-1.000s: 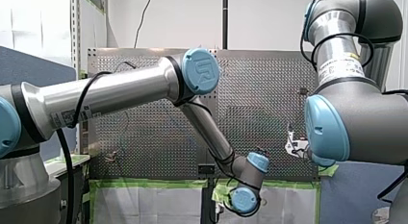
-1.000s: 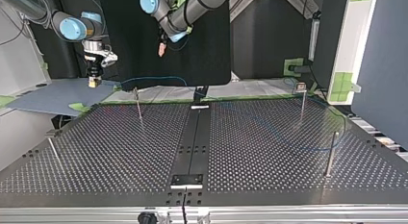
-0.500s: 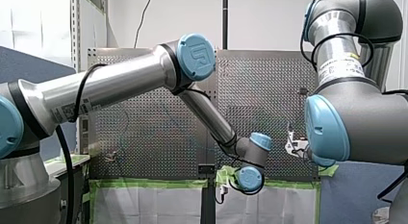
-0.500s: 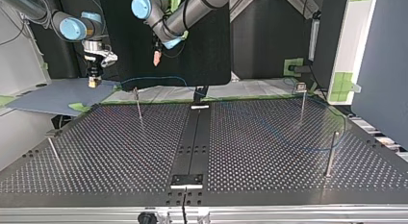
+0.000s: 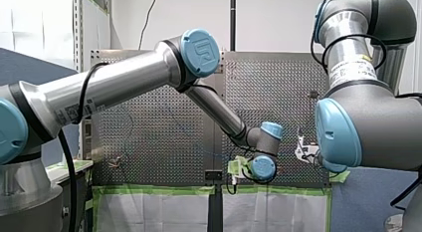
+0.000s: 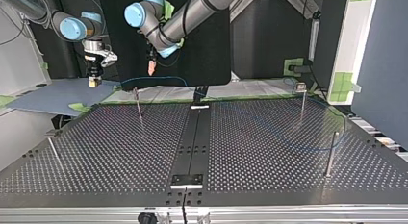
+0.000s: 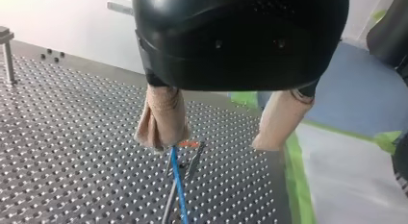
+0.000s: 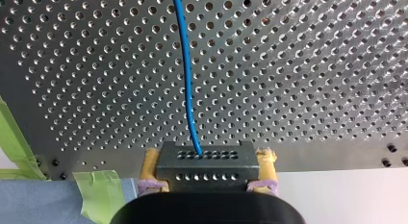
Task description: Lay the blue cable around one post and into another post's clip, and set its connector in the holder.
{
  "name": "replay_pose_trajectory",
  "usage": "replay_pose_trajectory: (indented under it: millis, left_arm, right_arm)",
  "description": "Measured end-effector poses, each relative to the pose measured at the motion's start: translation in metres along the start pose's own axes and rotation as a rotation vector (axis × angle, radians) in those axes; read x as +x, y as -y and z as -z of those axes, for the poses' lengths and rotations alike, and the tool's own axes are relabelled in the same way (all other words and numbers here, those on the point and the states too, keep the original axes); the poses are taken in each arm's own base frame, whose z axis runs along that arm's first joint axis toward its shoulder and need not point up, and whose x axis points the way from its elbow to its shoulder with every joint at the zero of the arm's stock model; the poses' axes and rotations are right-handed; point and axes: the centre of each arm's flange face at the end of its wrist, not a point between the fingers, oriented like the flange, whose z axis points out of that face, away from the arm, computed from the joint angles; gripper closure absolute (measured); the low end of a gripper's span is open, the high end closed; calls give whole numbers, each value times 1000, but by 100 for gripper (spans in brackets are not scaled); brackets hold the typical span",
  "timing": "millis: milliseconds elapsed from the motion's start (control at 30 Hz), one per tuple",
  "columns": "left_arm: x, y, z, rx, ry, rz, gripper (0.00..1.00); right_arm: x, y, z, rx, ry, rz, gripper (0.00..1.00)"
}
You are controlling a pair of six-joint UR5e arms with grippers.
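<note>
The blue cable [image 8: 185,65] leaves a dark connector [image 8: 207,164] that my right gripper [image 8: 207,173] is shut on between its yellow pads, held off the table's edge [image 6: 94,80]. In the top view the cable [image 6: 159,78] runs from there past a thin post [image 6: 138,103], then loops across the table's right half [image 6: 308,148]. My left gripper [image 7: 219,137] hangs open above that post's clip [image 7: 192,154]. Its beige pads [image 7: 161,119] are apart, and the cable [image 7: 177,180] passes below them. The top view shows this gripper [image 6: 151,68] above and right of the post.
Other thin posts stand at the top view's right [image 6: 302,96] [image 6: 331,154] and at its near left [image 6: 53,152]. A black centre strip [image 6: 195,137] carries small brackets at its far [image 6: 199,107] and near [image 6: 187,180] ends. Green tape [image 7: 296,176] edges the table.
My left arm has swung its gripper toward the top view's left and raised it, nearer the far-left post. My right gripper and the connector have stayed still.
</note>
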Motion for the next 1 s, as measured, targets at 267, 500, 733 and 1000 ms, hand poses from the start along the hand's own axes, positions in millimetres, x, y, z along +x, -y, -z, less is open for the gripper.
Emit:
replay_pose_trajectory:
  millis: [267, 500, 733, 1000]
  left_arm:
    - [-11, -26, -32, -41, 5, -28, 0]
    - [-19, -39, -52, -48, 13, -13, 0]
    - [-26, -46, -68, -35, 12, 2, 0]
    - [-9, -58, -89, -45, -26, 17, 0]
  right_arm:
    - [0, 0, 0, 0, -4, -6, 100]
    - [0, 0, 0, 0, -4, -8, 100]
    - [1, 0, -1, 0, -7, -8, 100]
    - [1, -2, -1, -3, -8, -19, 100]
